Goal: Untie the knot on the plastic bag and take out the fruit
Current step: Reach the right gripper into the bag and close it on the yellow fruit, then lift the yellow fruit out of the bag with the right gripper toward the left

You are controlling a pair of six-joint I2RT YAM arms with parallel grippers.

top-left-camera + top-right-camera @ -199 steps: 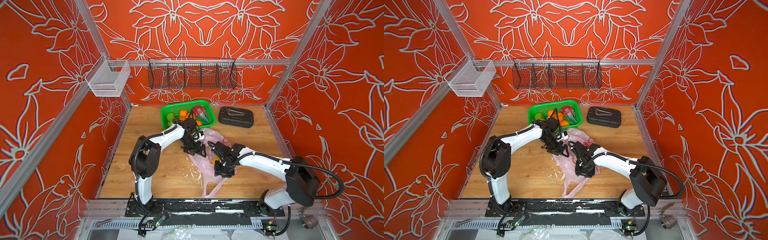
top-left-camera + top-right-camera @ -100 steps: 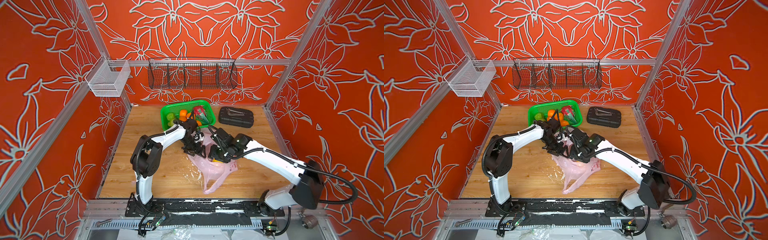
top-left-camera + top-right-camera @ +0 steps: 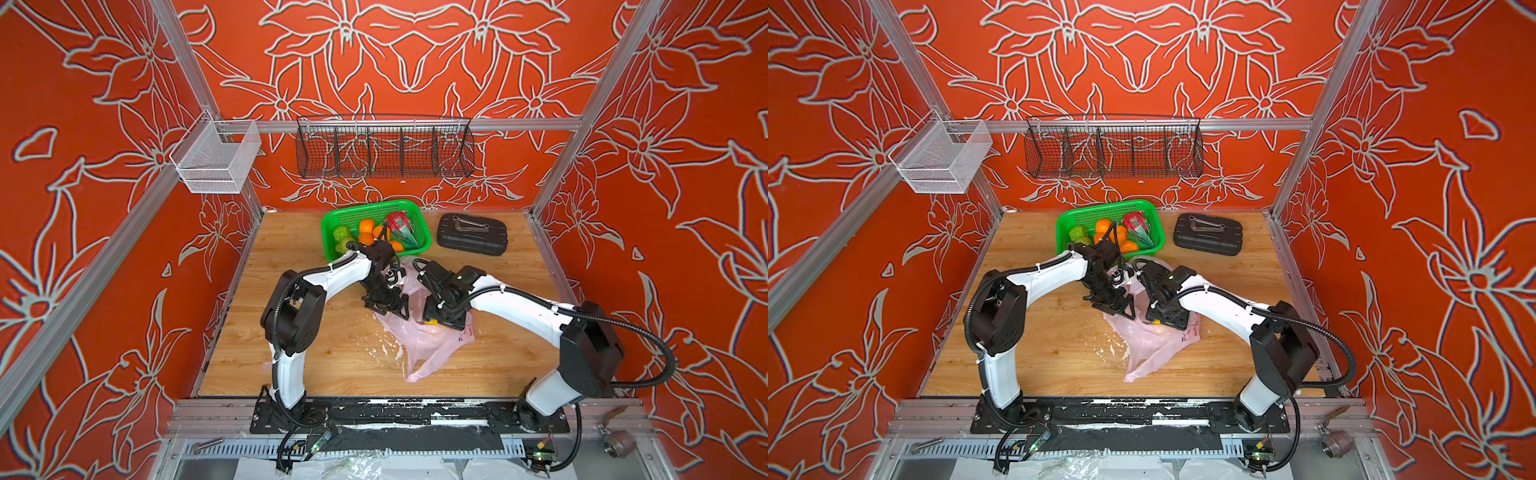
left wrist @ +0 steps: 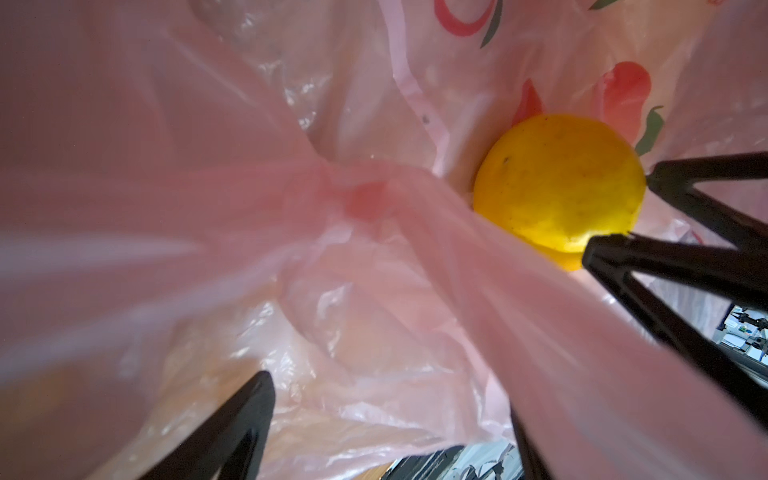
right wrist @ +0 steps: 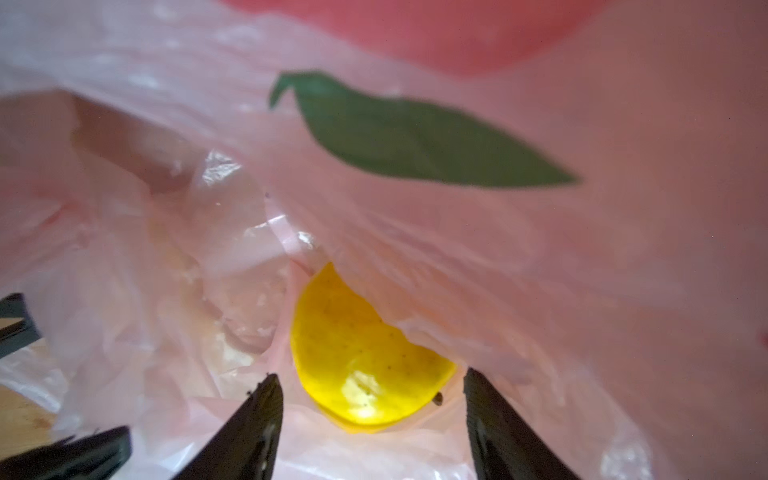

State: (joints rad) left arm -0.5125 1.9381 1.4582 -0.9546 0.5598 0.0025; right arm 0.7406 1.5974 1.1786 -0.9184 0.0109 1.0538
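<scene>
Orange walls with white flower outlines close in the wooden tabletop [image 3: 316, 345]. We see a black wire rack [image 3: 384, 151] on the rear wall and a white mesh basket [image 3: 216, 160] on the left rail. At the tabletop's rear edge, near its middle, stands a green basket [image 3: 374, 205] holding oranges [image 3: 366, 226], green apples [image 3: 341, 235] and a dragon fruit [image 3: 399, 222]. A black case [image 3: 471, 239] lies just beside it, toward the rear right corner.

In both top views the pink plastic bag [image 3: 432, 349] [image 3: 1154, 345] lies crumpled around the middle of the tabletop, with one handle loop trailing toward the front edge. Both grippers are down on its rear half: the left gripper [image 3: 384, 305] at the bag's left side and the right gripper [image 3: 442, 320] near it on the right, the two apart.

From the left wrist we see one finger [image 4: 245, 424] of the left gripper standing far from its partner, which is mostly hidden under a band of pink film. Those jaws are spread wide, and we cannot tell whether any film is caught on them. A bunched gather [image 4: 361, 199] of film sits ahead; we cannot tell whether it is tied.

A yellow fruit [image 4: 557, 183] lies inside the bag, bare in the opening. The right gripper's jaws are spread too. From the right wrist, its fingertips [image 5: 266, 399] flank the near side of the yellow fruit [image 5: 361, 374] and pinch nothing; we cannot tell whether they touch it.
</scene>
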